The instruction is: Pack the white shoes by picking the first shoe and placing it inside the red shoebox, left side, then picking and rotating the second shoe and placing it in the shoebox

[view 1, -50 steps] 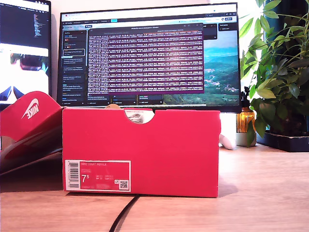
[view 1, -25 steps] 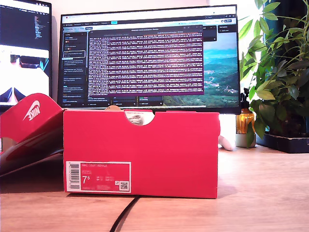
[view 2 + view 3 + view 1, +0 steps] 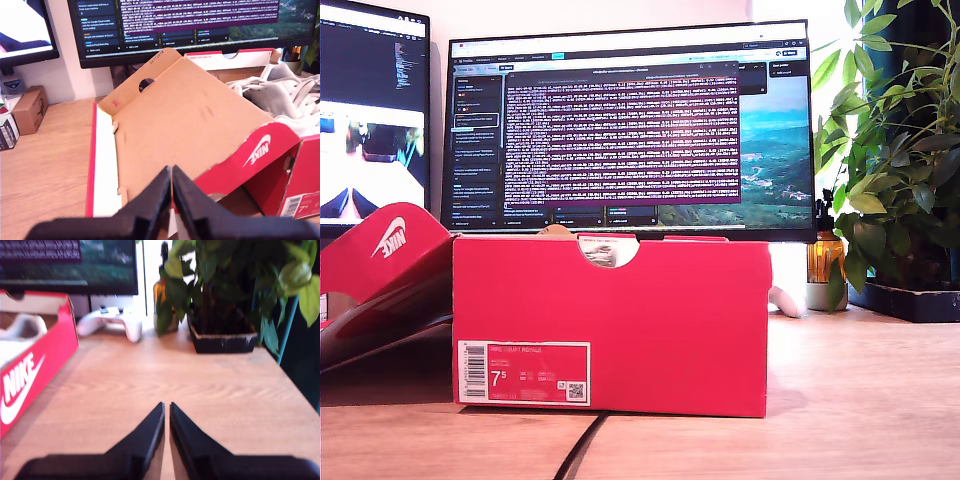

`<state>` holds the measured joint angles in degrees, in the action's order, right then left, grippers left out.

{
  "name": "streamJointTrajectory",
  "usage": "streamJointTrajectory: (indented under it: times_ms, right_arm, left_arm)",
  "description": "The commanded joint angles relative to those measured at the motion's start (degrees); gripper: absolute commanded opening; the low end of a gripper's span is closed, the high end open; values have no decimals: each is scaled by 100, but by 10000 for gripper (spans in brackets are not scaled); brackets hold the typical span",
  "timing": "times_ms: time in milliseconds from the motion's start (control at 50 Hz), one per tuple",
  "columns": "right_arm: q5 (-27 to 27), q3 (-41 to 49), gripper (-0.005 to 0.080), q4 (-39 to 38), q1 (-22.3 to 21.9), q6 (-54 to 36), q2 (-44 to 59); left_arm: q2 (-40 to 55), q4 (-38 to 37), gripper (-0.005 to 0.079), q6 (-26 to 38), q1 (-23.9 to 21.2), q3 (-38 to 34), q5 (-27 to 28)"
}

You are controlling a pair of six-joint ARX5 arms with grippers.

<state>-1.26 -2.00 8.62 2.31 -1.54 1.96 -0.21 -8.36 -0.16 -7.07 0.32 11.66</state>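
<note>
My first gripper (image 3: pixel 171 192): jaws pressed together, holding nothing, above the desk (image 3: pixel 45 150) in front of the open lid.
My second gripper (image 3: pixel 166 427): jaws likewise closed and empty, over bare desk beside the box's swoosh-printed side.
Cable (image 3: pixel 582 448): dark lead running from the bottom edge of the exterior view up to the box's base.
Red shoebox (image 3: pixel 620 320): centre of the exterior view, label end with the 7.5 facing the camera, the half-round notch in its top edge.
Lid (image 3: pixel 185 115): flipped open and leaning off the box, brown inside up in the first wrist view; at the exterior view's left its red swoosh face shows.
White shoes (image 3: pixel 285 97): lying inside the box, laces and grey-white uppers visible over the wall in the first wrist view; a white upper also shows in the second wrist view. I cannot tell whether one or both are in there, nor how they are turned.
Behind: game controller, potted plant (image 3: pixel 895 170) at the exterior view's right, monitor (image 3: pixel 630 120) along the back.
Progress: no shoe remains on the desk in any view and neither gripper carries one, so packing looks finished or nearly so.
</note>
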Motion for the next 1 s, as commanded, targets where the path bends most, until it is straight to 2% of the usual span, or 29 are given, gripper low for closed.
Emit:
streamJointTrajectory:
  times_ms: [0, 260, 360, 580, 980]
  right_arm:
    - [131, 173, -13, 37, -2, -4, -164]
    - [675, 173, -13, -144, 66, -96, -190]
    - [671, 173, -13, 39, 70, -98, -190]
    - [664, 166, -13, 52, 68, 168, -184]
    - [667, 166, -13, 44, 68, 162, -186]
  left_arm:
    - [-48, 92, -18, -63, 4, -173, -13]
    - [-48, 70, -18, -101, 2, -173, -13]
    - [-48, -81, -18, -170, -2, -173, -11]
    - [-48, -341, -18, -741, -4, -168, -9]
    - [-48, -339, -18, -732, -7, -168, -15]
